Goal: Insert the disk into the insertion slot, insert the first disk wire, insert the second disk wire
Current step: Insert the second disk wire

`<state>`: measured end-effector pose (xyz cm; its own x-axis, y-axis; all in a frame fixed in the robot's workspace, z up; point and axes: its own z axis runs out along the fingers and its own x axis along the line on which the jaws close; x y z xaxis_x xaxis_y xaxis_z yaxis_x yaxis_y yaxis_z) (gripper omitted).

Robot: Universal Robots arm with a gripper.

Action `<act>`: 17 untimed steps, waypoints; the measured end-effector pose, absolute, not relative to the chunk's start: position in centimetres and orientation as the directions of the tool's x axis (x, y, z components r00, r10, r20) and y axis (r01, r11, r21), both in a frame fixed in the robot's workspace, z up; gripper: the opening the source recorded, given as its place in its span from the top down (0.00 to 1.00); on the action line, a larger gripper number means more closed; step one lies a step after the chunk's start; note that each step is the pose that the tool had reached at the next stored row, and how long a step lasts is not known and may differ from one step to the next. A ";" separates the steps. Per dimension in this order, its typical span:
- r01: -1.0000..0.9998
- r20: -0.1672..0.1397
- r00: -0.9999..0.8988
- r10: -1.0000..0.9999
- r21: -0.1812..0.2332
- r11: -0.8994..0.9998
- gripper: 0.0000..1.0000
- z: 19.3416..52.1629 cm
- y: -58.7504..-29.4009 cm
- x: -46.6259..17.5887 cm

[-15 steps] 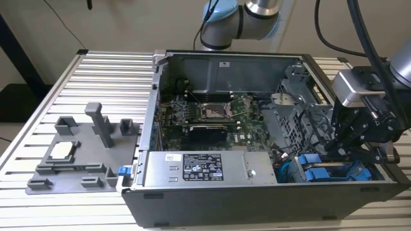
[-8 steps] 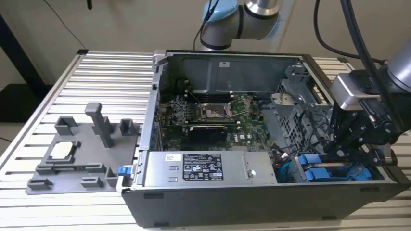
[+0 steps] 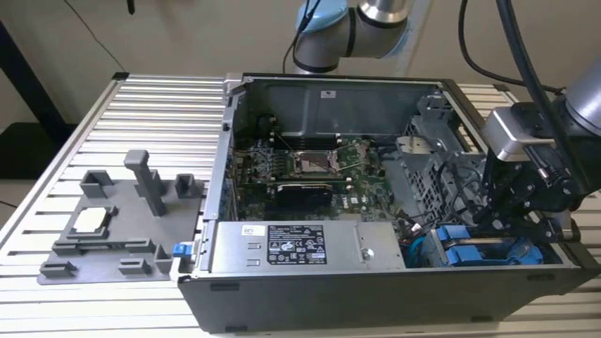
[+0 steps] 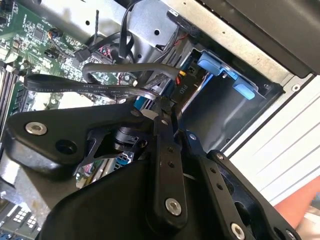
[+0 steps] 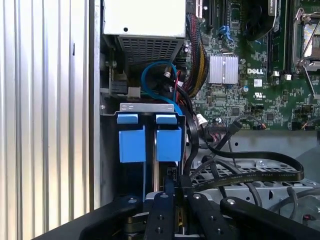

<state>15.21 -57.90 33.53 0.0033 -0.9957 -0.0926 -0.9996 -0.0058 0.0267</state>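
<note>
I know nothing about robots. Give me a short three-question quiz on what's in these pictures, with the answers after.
1. True or false: the computer case lies with its side open, and the green circuit board inside can be seen.
2. In the exterior view, the gripper hangs over which end of the case? A) the exterior view's left B) the exterior view's right C) the middle
3. Fill in: in the first wrist view, two tabs of the colour ____ sit side by side in the drive bay.

Key: 1 true. 2 B, above the blue drive carriers. 3 blue.
</note>
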 end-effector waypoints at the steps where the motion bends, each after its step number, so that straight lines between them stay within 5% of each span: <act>1: -1.000 -0.093 0.003 -0.996 0.027 -0.006 0.84 33.5 -57.9 15.2; 6: -1.000 -0.093 0.003 -0.996 0.027 -0.006 0.82 33.5 -57.9 15.2; 7: -1.000 -0.093 0.003 -0.996 0.027 -0.006 0.76 33.5 -57.9 15.2; 17: -1.000 -0.093 0.003 -0.996 0.027 -0.006 0.76 35.5 -57.9 15.2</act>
